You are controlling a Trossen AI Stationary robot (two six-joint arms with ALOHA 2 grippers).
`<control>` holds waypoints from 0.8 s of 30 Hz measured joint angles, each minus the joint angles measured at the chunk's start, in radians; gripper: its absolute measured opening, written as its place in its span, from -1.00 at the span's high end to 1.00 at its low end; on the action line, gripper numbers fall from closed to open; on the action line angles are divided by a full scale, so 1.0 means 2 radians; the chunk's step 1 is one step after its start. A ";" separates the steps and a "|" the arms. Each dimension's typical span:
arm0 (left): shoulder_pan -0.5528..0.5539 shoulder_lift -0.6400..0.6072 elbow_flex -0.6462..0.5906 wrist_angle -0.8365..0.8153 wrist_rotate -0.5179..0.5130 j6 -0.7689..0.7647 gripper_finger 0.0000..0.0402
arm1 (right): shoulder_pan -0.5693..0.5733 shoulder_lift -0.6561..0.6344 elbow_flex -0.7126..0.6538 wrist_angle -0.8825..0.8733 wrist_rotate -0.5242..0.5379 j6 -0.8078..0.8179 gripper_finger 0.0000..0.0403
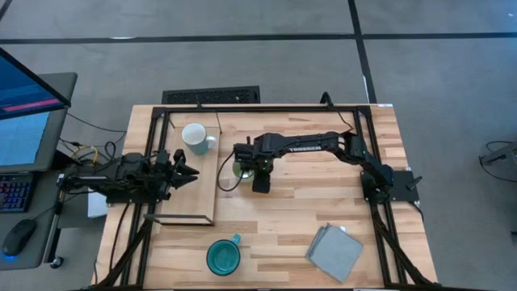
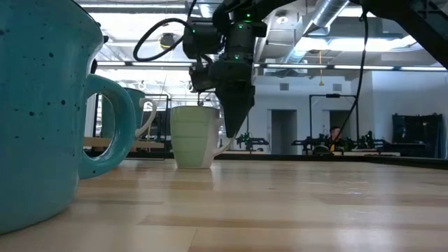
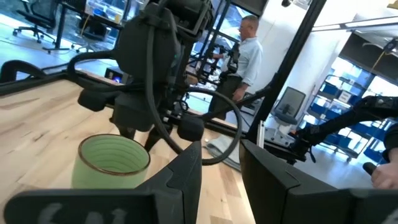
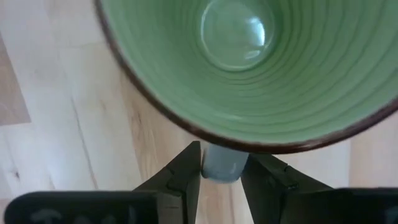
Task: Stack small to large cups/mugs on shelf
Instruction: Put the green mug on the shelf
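Standing upright on the surface, ribbed light-green ceramic mug holds nothing; right tool's part-open fingers straddle its handle.

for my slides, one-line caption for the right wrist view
Right gripper jaws part open around the handle of the light-green mug over the wooden tabletop.
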 joint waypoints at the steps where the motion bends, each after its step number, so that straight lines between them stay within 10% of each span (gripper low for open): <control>1: 0.000 0.000 0.000 0.000 0.000 0.000 0.51 | -0.001 0.000 0.000 0.001 0.000 0.000 0.36; 24: 0.000 0.000 0.000 0.000 -0.004 0.000 0.51 | -0.015 0.000 0.000 0.033 -0.002 -0.010 0.41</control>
